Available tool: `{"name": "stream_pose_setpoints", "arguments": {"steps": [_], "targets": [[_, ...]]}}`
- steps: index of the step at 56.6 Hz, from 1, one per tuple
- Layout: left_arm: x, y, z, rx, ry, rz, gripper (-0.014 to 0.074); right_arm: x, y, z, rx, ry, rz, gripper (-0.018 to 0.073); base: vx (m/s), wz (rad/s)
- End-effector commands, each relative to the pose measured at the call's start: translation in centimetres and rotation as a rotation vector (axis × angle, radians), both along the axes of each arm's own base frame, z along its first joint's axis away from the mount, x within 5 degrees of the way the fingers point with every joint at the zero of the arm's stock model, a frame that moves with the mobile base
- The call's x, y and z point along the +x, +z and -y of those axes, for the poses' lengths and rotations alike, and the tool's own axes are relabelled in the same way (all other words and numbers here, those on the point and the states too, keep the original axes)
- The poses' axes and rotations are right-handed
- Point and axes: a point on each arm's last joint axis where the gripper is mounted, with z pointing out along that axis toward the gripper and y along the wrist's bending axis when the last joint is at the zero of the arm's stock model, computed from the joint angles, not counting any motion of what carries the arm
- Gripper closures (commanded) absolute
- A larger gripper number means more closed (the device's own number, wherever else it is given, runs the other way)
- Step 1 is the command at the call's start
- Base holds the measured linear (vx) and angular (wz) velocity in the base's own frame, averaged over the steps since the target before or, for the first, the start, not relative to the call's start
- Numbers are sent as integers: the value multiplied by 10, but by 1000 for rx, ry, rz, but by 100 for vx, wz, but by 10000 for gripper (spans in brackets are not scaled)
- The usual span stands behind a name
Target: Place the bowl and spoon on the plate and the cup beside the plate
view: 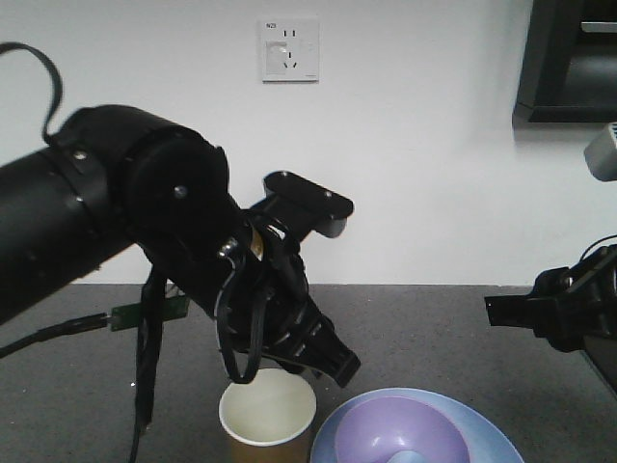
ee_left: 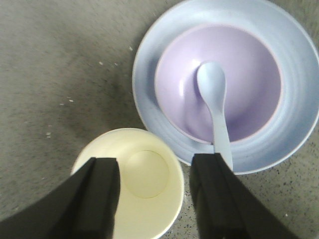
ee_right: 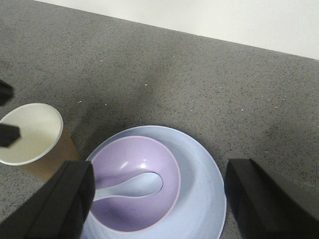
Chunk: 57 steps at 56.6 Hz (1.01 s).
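Left pincer [ee_left: 154, 191] open, well above the cup [ee_left: 132, 181] beside the plate [ee_left: 149, 55]

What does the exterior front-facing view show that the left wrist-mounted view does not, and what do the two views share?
Only the front-facing view shows the wall socket, the left arm itself, the right arm and the cup's brown outside.

Only the left wrist view shows the whole spoon lying in the bowl, handle across its rim.

Both show the cup beside the plate, with the bowl on the plate.
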Motion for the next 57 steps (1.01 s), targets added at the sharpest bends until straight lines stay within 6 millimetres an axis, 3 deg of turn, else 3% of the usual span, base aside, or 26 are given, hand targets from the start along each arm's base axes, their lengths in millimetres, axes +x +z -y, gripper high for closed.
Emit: {"name": "stream_pose_setpoints", "arguments": {"steps": [1,6,11,19,27,42,57], "targets": [[-20,48,-27,-90,83,127,274,-3,18,2,25,-10,106,-11,0,0],[-30,70,-49,-94,148,222,435,-3,18,2,17,-4,109,51,0,0],[-44,93,-74,-98,183,328,606,-3,18,2,13,-1,110,214,0,0],[-74,111,-107,-151,192,423,603,-12,17,3,8,5,148,575,0,0],[-107,95,-137,-228,182,479,600,-35,3,10,10,-10,270,573,0,0],[-168,27,-190,-468,176,582,596,-89,-39,26,44,-77,542,571,0,0],[-192,-4,-213,-513,159,622,596,-110,-59,32,58,-96,604,571,0,0]]}}
